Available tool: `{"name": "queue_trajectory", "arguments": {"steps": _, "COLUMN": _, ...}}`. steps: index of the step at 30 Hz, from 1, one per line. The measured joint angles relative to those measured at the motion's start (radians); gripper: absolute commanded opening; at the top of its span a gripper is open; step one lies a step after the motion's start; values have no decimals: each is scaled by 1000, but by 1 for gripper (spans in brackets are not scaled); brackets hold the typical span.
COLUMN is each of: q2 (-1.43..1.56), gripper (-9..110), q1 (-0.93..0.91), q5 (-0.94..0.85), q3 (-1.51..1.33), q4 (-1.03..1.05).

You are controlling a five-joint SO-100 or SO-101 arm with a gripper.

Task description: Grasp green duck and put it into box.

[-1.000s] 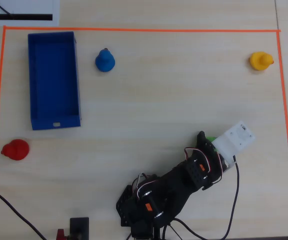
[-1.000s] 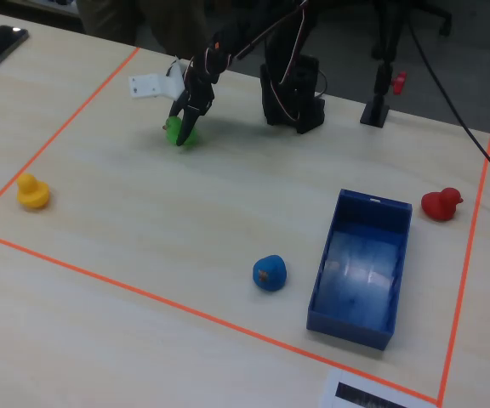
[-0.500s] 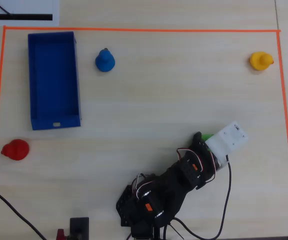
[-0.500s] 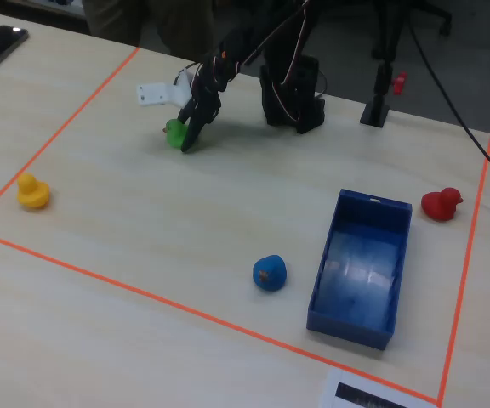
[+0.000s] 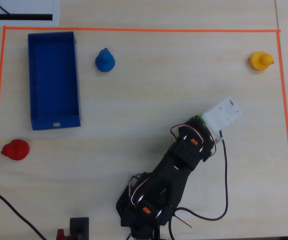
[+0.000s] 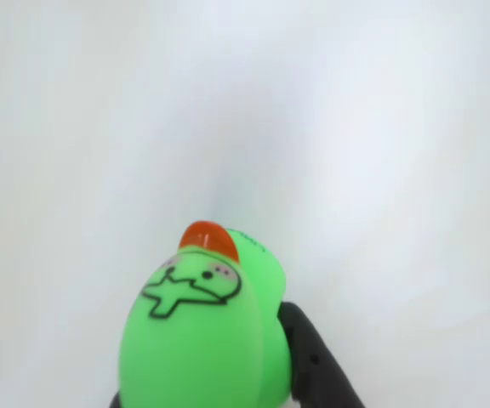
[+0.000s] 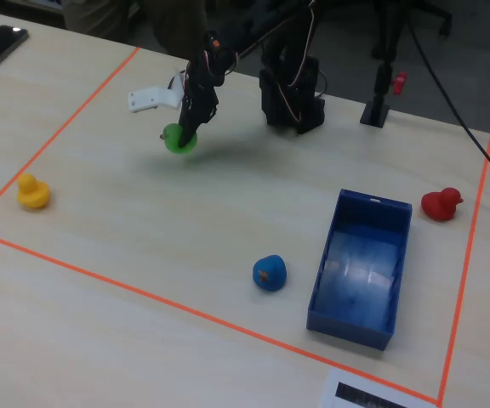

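The green duck (image 6: 207,340) was bright green with an orange-red beak and black line markings on its head. The box (image 5: 53,80) was dark blue. 3 other ducks were blue (image 5: 104,60), yellow (image 5: 260,61) and red (image 5: 16,149). The table (image 5: 149,95) was pale wood, edged with orange tape (image 5: 134,30).
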State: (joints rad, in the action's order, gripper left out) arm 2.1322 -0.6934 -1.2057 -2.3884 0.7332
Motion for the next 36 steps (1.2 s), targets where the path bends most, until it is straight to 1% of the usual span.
{"name": "queue_trajectory", "arguments": {"steps": 3, "q2": -18, "gripper": 0, "q1": 192, "q5": 120, "q3": 198, "q4": 187}}
{"name": "queue_trajectory", "arguments": {"steps": 7, "q2": -153, "gripper": 0, "q1": 468, "q5": 273, "q3": 462, "q4": 347}}
{"name": "queue_trajectory", "arguments": {"steps": 13, "q2": -486, "gripper": 0, "q1": 865, "q5": 472, "q3": 904, "q4": 508}}
{"name": "queue_trajectory", "arguments": {"steps": 16, "q2": -686, "gripper": 0, "q1": 1032, "q5": 518, "q3": 1147, "q4": 574}}
{"name": "queue_trajectory", "arguments": {"steps": 19, "q2": -865, "gripper": 0, "q1": 1160, "q5": 551, "q3": 1364, "q4": 589}}
{"name": "queue_trajectory", "arguments": {"steps": 22, "q2": -980, "gripper": 0, "q1": 1215, "q5": 577, "q3": 1496, "q4": 577}}
{"name": "queue_trajectory", "arguments": {"steps": 24, "q2": -1022, "gripper": 2, "q1": 1224, "q5": 583, "q3": 1508, "q4": 560}}
{"name": "queue_trajectory", "arguments": {"steps": 25, "q2": -1040, "gripper": 10, "q1": 1223, "q5": 583, "q3": 1508, "q4": 554}}
{"name": "queue_trajectory", "arguments": {"steps": 26, "q2": -1058, "gripper": 21, "q1": 1220, "q5": 581, "q3": 1508, "q4": 549}}
{"name": "queue_trajectory", "arguments": {"steps": 27, "q2": -1072, "gripper": 26, "q1": 1220, "q5": 578, "q3": 1508, "q4": 546}}
{"name": "queue_trajectory", "arguments": {"steps": 31, "q2": -1101, "gripper": 40, "q1": 1229, "q5": 511, "q3": 1463, "q4": 545}}
{"name": "queue_trajectory", "arguments": {"steps": 36, "q2": -1097, "gripper": 36, "q1": 1230, "q5": 482, "q3": 1407, "q4": 545}}
